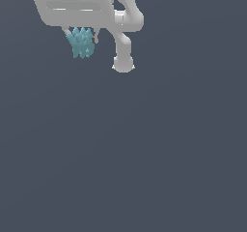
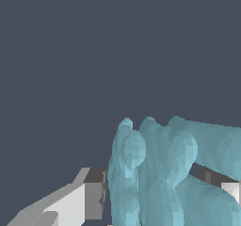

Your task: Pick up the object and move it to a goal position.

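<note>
The object [image 1: 81, 42] is a small pale teal-blue cluster of thin, spiky-edged blades near the top of the exterior view, towards that view's left. It sits between the two short fingers of my white gripper [image 1: 81, 35], and its spiky tips stick out below the fingertips. In the wrist view the object [image 2: 160, 173] fills the space between the fingers of my gripper [image 2: 157, 192]. One finger [image 2: 89, 197] presses its side, and the other finger [image 2: 221, 185] is partly hidden behind the blades. The gripper is shut on the object.
The white arm links [image 1: 123, 47] hang beside the gripper on the exterior view's right. A plain dark blue-grey surface [image 1: 125, 153] fills everything else in view. No other object or marker shows.
</note>
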`<state>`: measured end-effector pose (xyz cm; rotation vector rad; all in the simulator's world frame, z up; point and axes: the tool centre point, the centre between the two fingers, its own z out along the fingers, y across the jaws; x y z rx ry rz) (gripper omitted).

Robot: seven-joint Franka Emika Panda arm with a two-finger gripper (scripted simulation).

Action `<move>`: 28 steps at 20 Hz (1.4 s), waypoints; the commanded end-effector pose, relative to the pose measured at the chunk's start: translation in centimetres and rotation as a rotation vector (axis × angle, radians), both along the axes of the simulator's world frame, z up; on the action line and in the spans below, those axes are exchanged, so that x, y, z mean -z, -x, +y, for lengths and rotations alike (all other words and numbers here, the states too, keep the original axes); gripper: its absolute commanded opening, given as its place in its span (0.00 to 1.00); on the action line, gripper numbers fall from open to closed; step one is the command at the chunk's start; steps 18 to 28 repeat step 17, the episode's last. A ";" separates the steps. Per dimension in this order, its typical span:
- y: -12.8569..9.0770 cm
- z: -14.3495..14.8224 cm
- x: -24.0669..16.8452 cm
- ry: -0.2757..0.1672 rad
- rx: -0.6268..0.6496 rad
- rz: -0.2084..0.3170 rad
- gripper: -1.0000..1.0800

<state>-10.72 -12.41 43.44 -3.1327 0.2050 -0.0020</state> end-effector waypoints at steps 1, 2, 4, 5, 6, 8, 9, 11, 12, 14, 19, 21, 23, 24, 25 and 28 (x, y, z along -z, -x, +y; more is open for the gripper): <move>0.6 -1.0 -2.1 0.000 -0.001 0.001 0.00; 0.8 -1.3 -2.8 0.000 -0.001 0.001 0.00; 1.1 -1.9 -4.1 0.001 -0.001 0.001 0.00; 1.2 -2.2 -4.7 0.001 -0.001 0.001 0.00; 1.4 -2.5 -5.2 0.001 -0.001 0.001 0.00; 1.5 -2.9 -6.1 0.002 -0.001 0.001 0.00; 1.6 -3.1 -6.5 0.002 -0.001 0.001 0.00; 1.7 -3.4 -7.0 0.002 -0.001 0.001 0.00; 1.7 -3.5 -7.2 0.002 -0.001 0.001 0.00; 1.8 -3.6 -7.5 0.002 -0.001 0.001 0.00; 1.8 -3.7 -7.7 0.002 -0.001 0.001 0.00; 1.8 -3.7 -7.7 0.002 -0.001 0.001 0.00; 1.8 -3.7 -7.7 0.002 -0.001 0.001 0.00; 1.8 -3.7 -7.7 0.002 -0.001 0.001 0.00; 1.8 -3.7 -7.7 0.002 -0.001 0.001 0.00; 1.8 -3.7 -7.7 0.002 -0.001 0.001 0.00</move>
